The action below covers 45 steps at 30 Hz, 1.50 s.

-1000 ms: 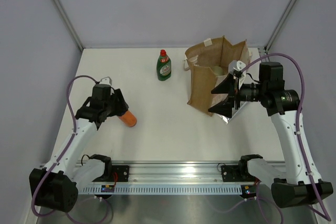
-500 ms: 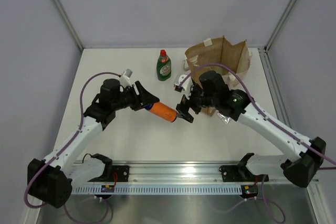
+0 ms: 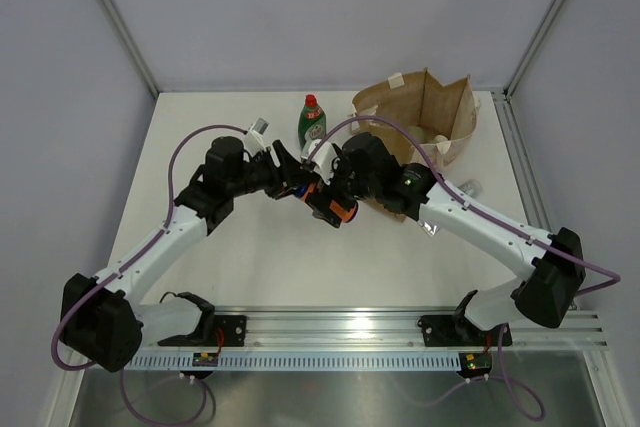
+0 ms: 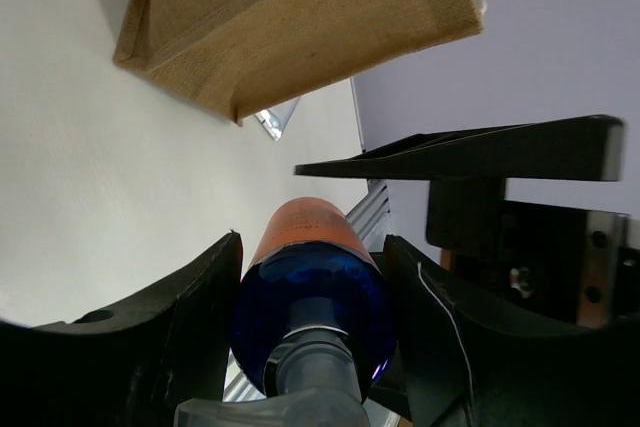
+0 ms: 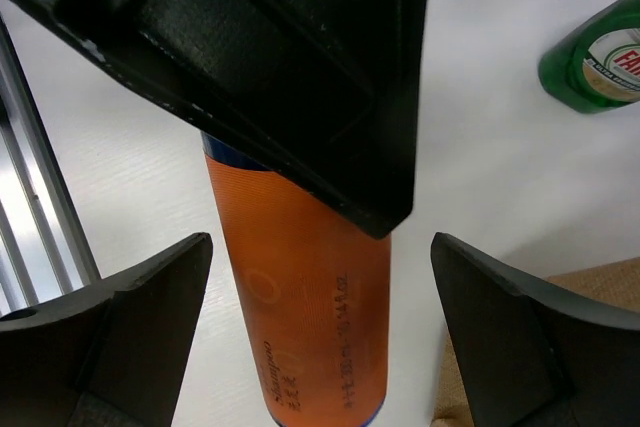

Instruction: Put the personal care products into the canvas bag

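The orange bottle [image 3: 340,210] is in the air above the middle of the surface [image 3: 250,267], just left of the canvas bag [image 3: 420,112] and not yet in it. The left claw [image 3: 298,187] is closed on its blue end. The right claw [image 5: 320,247] is wide open, w/ one finger on each side of the orange body, and in the right wrist view it does not touch it. So this looks like a hand-over, approx. in the middle. Inside the bag a pale item [image 3: 437,140] shows, so some part seems done. Left to do: the green bottle [image 3: 312,125], upright on the surface left of the bag, and a silver item [image 4: 275,119] lying beside the bag's base.
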Available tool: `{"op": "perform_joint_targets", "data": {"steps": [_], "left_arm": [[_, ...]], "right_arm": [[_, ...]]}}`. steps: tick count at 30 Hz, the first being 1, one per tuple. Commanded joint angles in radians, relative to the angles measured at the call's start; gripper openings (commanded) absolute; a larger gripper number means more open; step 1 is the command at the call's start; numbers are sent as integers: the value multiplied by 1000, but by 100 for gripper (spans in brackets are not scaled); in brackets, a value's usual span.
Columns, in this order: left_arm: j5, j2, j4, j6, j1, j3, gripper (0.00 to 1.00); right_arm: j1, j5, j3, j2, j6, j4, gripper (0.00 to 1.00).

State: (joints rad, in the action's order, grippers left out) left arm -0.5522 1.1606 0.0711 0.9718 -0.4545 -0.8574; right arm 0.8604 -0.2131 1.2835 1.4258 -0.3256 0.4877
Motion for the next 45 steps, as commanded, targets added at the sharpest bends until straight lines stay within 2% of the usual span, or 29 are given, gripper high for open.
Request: {"op": "perform_joint_targets", "data": {"steps": [1,5,7,9,10,12,14,15,16,17,18,20,21,23,27,29,30,34,36,40,42,43,45], "left_arm": [[-81,-9,-171,74,-3,-69,0],[-80,-7,-215,99,-3,-62,0],[-87,-2,-235,107,-3,-54,0],[-94,-1,-258,129,-3,-42,0],[-95,-2,-269,136,-3,-39,0],[-91,-6,-278,143,-1,-32,0],[-81,-9,-254,131,4,-35,10],[-72,-9,-246,124,8,-35,30],[-72,-9,-225,107,13,-37,42],[-72,-9,-220,99,19,-35,53],[-72,-10,-221,94,28,-31,70],[-68,-15,-220,81,37,-22,82],[-58,-19,-214,68,46,-17,93],[-23,-33,-153,7,53,-23,99],[171,-64,86,-152,72,-93,99],[239,-102,137,-235,89,-103,99],[327,-116,163,-269,100,-107,99],[532,-186,266,-554,105,-89,99],[531,-232,254,-623,105,-52,99],[483,-305,216,-717,106,61,99],[488,-335,210,-740,106,78,99],[492,-343,214,-742,106,80,99],[485,-363,219,-752,106,74,99]], "right_arm": [[5,-31,5,12,-27,-26,99],[5,-9,10,12,-30,-35,97],[5,-14,14,12,-27,-32,84],[2,-22,22,15,-26,-28,66],[-3,-26,22,16,-26,-24,47],[-4,-43,27,19,-23,-18,36],[-14,-64,40,16,-23,-2,20],[-18,-74,46,12,-26,8,14],[-24,-84,63,10,-35,32,4],[-41,-113,71,2,-39,46,0],[-53,-135,77,-2,-47,70,0],[-90,-219,96,-13,-78,103,0],[-103,-247,102,-14,-93,136,0],[-135,-316,109,-24,-121,160,0],[-158,-350,119,-42,-132,209,0],[-182,-391,137,-73,-113,221,0],[-202,-408,148,-89,-98,219,0],[-369,-463,270,-146,55,210,0],[-435,-454,315,-156,129,172,0],[-675,-344,367,-131,442,19,0],[-734,-289,381,-102,572,-53,0],[-753,-205,392,-62,597,-64,0],[-768,-137,415,-19,594,-84,0]]}}
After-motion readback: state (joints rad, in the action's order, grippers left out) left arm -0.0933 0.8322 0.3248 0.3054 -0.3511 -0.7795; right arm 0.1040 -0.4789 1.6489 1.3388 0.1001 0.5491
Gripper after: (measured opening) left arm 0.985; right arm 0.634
